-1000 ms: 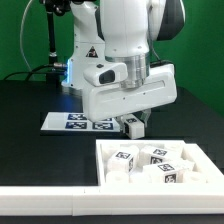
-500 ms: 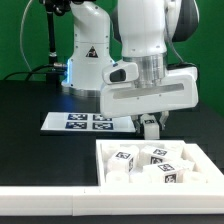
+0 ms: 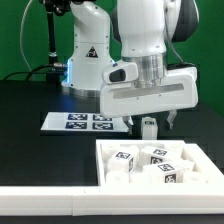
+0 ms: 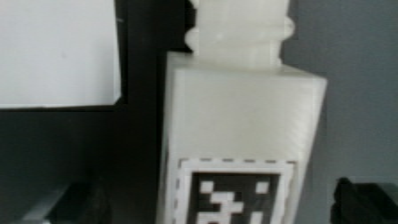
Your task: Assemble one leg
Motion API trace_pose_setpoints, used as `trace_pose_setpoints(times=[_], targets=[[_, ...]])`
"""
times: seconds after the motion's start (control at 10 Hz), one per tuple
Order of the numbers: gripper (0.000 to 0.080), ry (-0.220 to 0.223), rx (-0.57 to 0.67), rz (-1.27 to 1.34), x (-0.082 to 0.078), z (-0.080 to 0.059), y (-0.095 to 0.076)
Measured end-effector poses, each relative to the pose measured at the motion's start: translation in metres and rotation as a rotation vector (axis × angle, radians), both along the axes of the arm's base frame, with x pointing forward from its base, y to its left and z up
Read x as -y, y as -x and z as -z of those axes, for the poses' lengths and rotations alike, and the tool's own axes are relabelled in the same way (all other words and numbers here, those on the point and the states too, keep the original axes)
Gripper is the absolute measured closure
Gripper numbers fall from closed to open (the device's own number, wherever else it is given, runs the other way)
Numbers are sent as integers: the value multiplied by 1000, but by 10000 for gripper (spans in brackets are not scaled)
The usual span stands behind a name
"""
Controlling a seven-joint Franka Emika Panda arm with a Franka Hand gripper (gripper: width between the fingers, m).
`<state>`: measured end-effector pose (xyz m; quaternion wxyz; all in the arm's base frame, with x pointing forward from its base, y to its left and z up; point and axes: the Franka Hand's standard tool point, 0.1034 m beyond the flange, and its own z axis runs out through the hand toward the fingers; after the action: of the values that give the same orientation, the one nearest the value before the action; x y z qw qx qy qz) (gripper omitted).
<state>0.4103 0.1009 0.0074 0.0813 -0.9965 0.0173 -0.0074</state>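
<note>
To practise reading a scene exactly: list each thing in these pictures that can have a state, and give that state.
leg: lying on its side, loose between the gripper's fingers, outside the tray.
gripper: open around the leg.
tray: flat on the table, holding several tagged parts.
tagged parts: loose inside the tray.
marker board: flat on the table, untouched.

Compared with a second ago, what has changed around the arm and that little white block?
The gripper moved toward the exterior view's right, carrying the leg held in its grip; most of that shift came in the first half second, hardly any since. The leg was then let go. The tray, its loose parts and the marker board stayed put.
</note>
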Motion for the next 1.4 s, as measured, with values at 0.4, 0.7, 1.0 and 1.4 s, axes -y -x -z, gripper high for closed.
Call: trace_pose_setpoints(times=[0.4, 0.7, 1.0, 1.4], targets=[[151, -18, -125, 49, -7, -8, 3], [151, -52, -339, 107, -7, -14, -11], [151, -85, -503, 88, -7, -14, -6], [151, -103, -860, 111, -7, -20, -19]])
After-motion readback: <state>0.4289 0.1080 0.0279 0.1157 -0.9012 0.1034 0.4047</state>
